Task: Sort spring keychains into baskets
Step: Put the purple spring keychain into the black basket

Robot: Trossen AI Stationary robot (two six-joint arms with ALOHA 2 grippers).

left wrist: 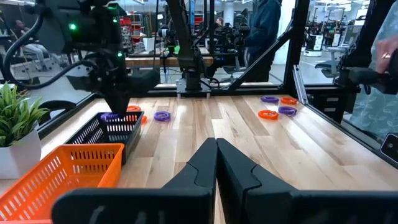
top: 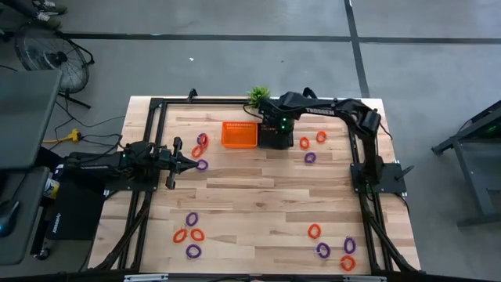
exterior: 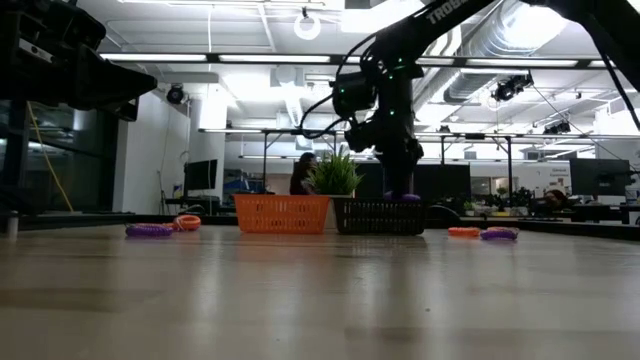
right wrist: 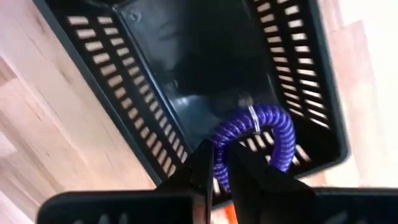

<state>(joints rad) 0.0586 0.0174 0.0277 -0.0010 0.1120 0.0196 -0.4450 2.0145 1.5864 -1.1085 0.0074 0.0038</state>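
Purple keychain (right wrist: 264, 134) pinched by right gripper (right wrist: 216, 167), inside black basket (right wrist: 155, 81).

white letters "TRO" partly visible on dark robot arm (exterior: 440, 20), low view, nothing else legible

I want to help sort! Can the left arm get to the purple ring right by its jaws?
Probably yes. The left gripper hangs well above the table, with that purple keychain lying below its tips; its jaws look shut, so they would need opening.

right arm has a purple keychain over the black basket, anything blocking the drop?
Nothing visible does. The right gripper pinches the purple coiled spring keychain directly above the black mesh plastic basket, whose bare floor lies right below it. The bright orange mesh basket sits beside it, clear.
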